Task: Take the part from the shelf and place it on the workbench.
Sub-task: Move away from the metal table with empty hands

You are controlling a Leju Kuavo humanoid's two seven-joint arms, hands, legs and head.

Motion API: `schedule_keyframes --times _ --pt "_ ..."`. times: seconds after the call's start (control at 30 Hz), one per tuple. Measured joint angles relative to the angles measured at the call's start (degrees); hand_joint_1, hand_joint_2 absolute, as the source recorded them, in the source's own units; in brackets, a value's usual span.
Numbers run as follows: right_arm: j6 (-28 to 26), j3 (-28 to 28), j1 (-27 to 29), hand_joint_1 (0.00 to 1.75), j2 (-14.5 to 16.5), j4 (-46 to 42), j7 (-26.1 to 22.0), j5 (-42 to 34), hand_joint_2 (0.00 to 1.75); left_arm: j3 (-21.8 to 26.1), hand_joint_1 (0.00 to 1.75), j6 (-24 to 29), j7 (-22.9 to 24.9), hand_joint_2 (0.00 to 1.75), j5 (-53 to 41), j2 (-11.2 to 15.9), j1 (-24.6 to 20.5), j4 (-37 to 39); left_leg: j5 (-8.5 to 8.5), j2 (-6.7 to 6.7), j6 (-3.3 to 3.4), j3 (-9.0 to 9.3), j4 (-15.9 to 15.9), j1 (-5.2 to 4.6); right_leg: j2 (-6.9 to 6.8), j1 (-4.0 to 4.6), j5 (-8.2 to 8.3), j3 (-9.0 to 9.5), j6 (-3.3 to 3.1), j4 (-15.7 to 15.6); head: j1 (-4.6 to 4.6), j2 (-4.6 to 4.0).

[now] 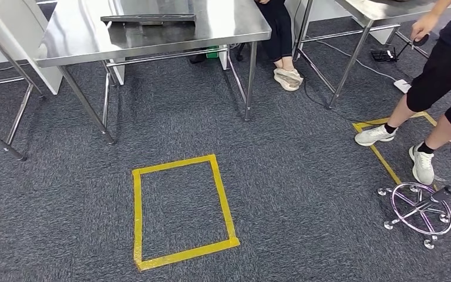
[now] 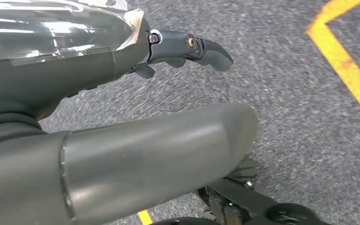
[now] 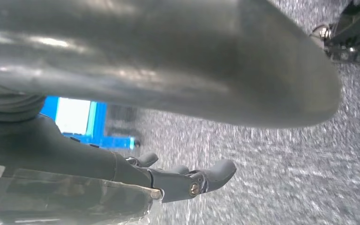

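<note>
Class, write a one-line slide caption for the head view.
Steel workbench beyond a yellow tape rectangle on grey carpet; a person stands at right.

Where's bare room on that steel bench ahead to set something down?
On the workbench, steel is bare right of and in front of the dark tray, out to the front edge and right corner. The middle back, where the tray lies, is taken.

The head camera looks down from high onto grey carpet (image 1: 305, 153) and a steel workbench (image 1: 223, 26). Both wrist cameras sit close behind hanging hands, facing that same carpet.

Steel workbench (image 1: 223, 26) bearing a flat dark tray (image 1: 148, 19), grey carpet floor (image 1: 293, 176) with yellow tape rectangle (image 1: 182, 208)
</note>
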Motion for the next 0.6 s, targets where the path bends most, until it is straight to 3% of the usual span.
schedule_keyframes --times 0.07,0.13,0.2,0.23,0.3,0.37,0.43,0.47,0.5,0.57,0.6 --pt "0.0 0.0 -0.1 0.0 0.1 0.0 0.0 0.0 0.0 -0.1 0.0 0.0 0.0 0.0 -0.1 0.0 0.0 0.0 3.62 -2.13 0.54 3.77 -7.5 0.02 1.35 0.21 0.0 -0.1 0.11 0.3 0.01 0.0" --pt "0.0 0.0 -0.3 0.0 0.2 0.0 0.0 0.0 0.0 -0.2 0.0 0.0 0.0 0.0 -0.1 0.1 -0.1 0.1 4.65 -3.8 0.82 5.67 -11.8 -0.1 2.57 0.32 0.15 -0.75 0.58 0.7 0.04 0.0" --pt "0.0 0.0 -0.2 0.0 0.2 0.0 0.0 0.0 0.0 -0.5 0.0 0.1 0.0 0.0 -0.3 0.1 -0.2 0.1 4.6 -3.06 1.15 5.73 -12.5 -0.36 3.81 0.17 0.58 -1.63 1.39 0.7 0.04 0.0" --pt "0.0 0.0 -0.1 0.0 0.2 0.0 0.0 0.1 0.0 -0.5 0.0 0.1 0.0 0.0 -0.3 0.1 -0.2 0.1 4.87 -2.37 1.48 5.75 -12.8 -0.36 3.71 0.12 0.6 -2.04 1.71 0.9 -0.01 0.0" --pt "0.0 0.0 -0.1 0.0 0.2 0.0 0.0 0.1 0.0 -0.6 0.0 0.1 0.0 0.0 -0.5 0.1 -0.3 0.0 5.43 -0.85 2.18 5.8 -13.6 -0.17 1.55 0.33 -0.85 -3.76 1.87 3.6 0.33 0.0" --pt "0.1 0.0 -0.3 0.0 0.2 0.0 0.0 0.1 0.0 -0.6 0.0 0.0 0.1 0.0 -0.5 0.1 -0.2 0.0 5.63 0.85 2.45 5.7 -13.8 -0.2 -1.18 0.25 -4.11 -7.15 1.62 10.6 0.72 0.0" --pt "0.1 0.0 -0.3 0.0 0.2 0.0 0.0 0.1 0.0 -0.6 0.0 0.0 0.1 0.0 -0.5 0.1 -0.1 0.0 5.62 2.53 2.46 5.6 -13.8 -0.26 -2.03 -0.2 -6.02 -9.76 1.96 16.4 0.78 0.0" --pt "0.1 0.0 -0.2 0.0 0.2 0.0 0.0 0.1 0.0 -0.7 0.0 0.0 0.2 0.0 -0.5 0.1 -0.1 0.0 5.59 3.26 2.41 5.6 -13.8 -0.2 -2.31 -0.48 -5.72 -9.55 2.51 16.4 0.8 0.0" --pt "0.1 0.0 -0.2 0.0 0.2 0.0 0.0 0.1 0.0 -0.7 0.0 0.0 0.2 0.0 -0.5 0.0 -0.1 0.0 5.53 3.92 2.29 5.68 -13.7 -0.09 -2.72 -0.79 -4.62 -8.13 3.22 14.0 0.8 0.0" --pt "0.1 0.0 -0.2 0.0 0.1 0.0 0.0 0.1 0.0 -0.7 0.0 0.1 0.2 0.0 -0.5 0.0 -0.1 0.0 5.27 5.14 1.73 5.98 -13.6 -0.03 -4.95 -1.17 -1.8 -3.48 4.47 5.7 0.91 0.0" --pt "0.1 0.0 -0.3 0.0 0.1 0.0 0.0 0.1 0.0 -0.7 0.0 0.1 0.2 0.0 -0.5 0.1 -0.1 0.0 5.1 5.69 1.31 6.17 -13.6 -0.11 -5.9 -1.11 -0.81 -1.67 4.56 2.5 0.94 0.0"
